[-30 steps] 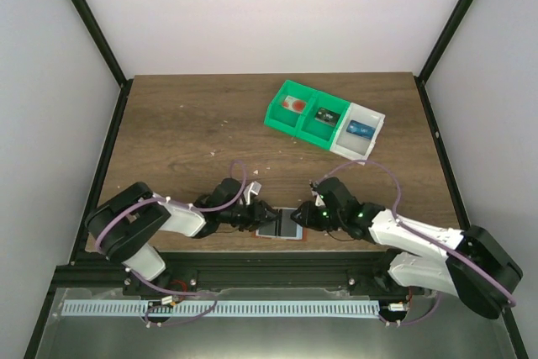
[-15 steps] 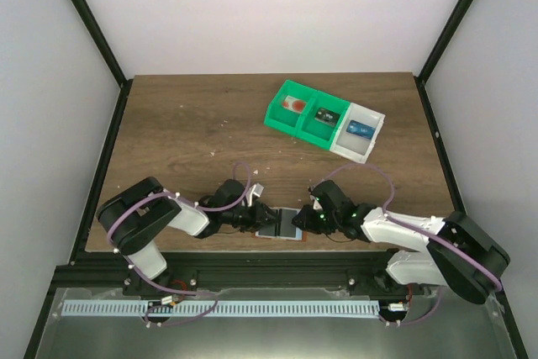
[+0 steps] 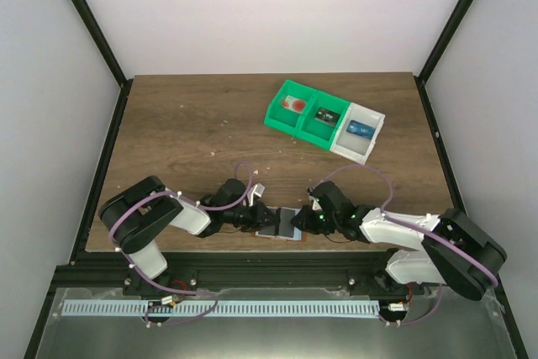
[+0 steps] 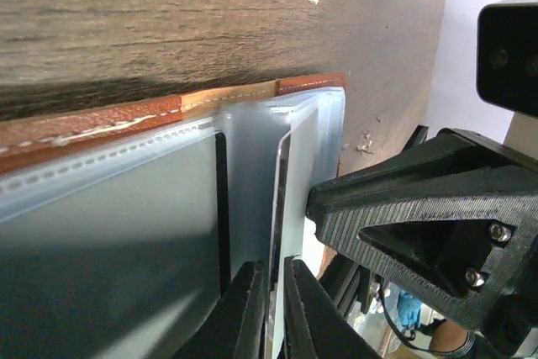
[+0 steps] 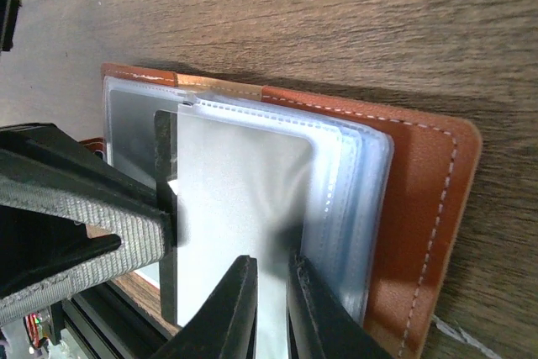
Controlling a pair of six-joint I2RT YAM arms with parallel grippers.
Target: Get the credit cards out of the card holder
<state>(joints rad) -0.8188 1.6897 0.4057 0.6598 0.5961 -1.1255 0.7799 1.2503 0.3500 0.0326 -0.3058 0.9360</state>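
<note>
Card holder [image 3: 280, 226] open at lower centre of top view, left gripper [image 4: 273, 317] nearly shut on its sleeves [image 5: 336, 182], right gripper still part open around one; grasp step, so next: one anchors, other draws a card out sideways.

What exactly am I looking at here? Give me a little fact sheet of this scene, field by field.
surface: wooden table
card holder: reddish-brown, lying open at the near edge, between the two arms
sleeves: clear plastic leaves, fanned out of the holder
left gripper: nearly closed on the edge of one sleeve
right gripper: still part open around a sleeve from the opposite side
tray: green and white, far right, three compartments with a small item in each
</note>
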